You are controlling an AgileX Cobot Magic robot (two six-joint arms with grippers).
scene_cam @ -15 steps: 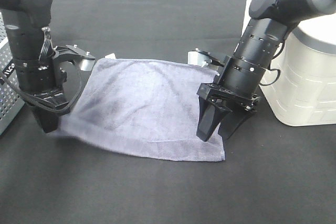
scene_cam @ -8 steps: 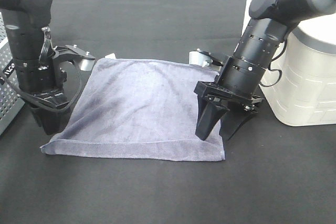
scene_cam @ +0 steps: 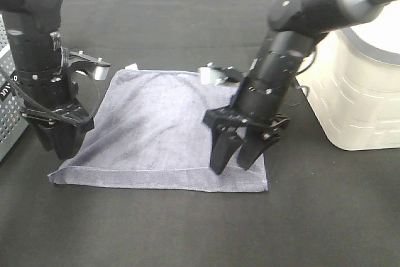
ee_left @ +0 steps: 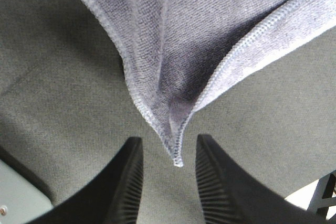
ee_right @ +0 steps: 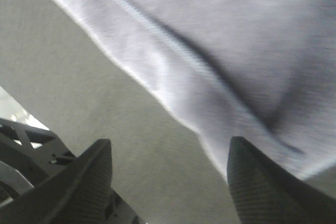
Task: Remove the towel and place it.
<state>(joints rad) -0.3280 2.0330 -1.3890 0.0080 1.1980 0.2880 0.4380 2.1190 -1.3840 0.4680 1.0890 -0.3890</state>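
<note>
The square lavender-grey microfibre towel (scene_cam: 165, 123) lies spread flat on the black desk (scene_cam: 187, 229) between the two arms; the left hand (scene_cam: 57, 149) stands at its near left corner, narrowly parted, the corner's tip between its fingers but ungripped; the right hand (scene_cam: 230, 166) hangs over its near right part, jaws wide, holding nothing.
</note>
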